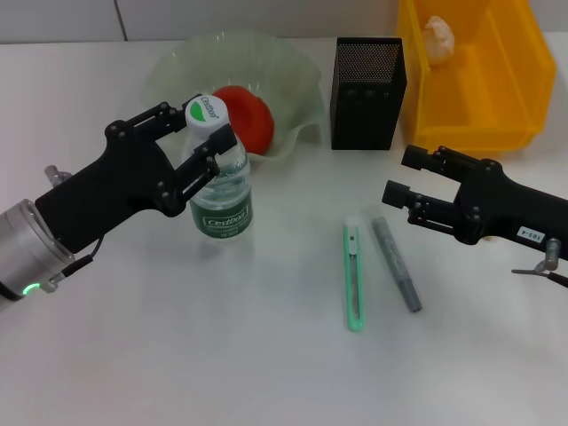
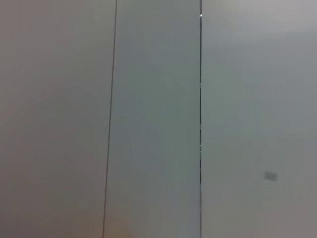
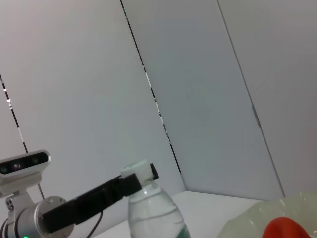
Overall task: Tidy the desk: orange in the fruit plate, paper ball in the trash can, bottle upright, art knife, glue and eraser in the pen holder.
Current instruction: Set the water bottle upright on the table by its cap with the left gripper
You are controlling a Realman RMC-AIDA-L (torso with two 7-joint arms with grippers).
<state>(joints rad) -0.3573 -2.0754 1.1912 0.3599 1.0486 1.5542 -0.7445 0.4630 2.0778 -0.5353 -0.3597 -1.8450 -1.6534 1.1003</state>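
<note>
A clear water bottle (image 1: 222,200) with a white cap and green label stands upright on the white desk; it also shows in the right wrist view (image 3: 153,213). My left gripper (image 1: 202,133) is shut on its neck just under the cap. The orange (image 1: 241,115) lies in the pale green fruit plate (image 1: 293,80) behind the bottle. A green art knife (image 1: 353,277) and a grey glue stick (image 1: 396,264) lie side by side on the desk. My right gripper (image 1: 401,175) is open and empty, just right of them. The black mesh pen holder (image 1: 367,93) stands behind. No eraser is in view.
A yellow bin (image 1: 497,89) at the back right holds a crumpled paper ball (image 1: 438,37). The left wrist view shows only a grey panelled wall. The front of the desk is bare white surface.
</note>
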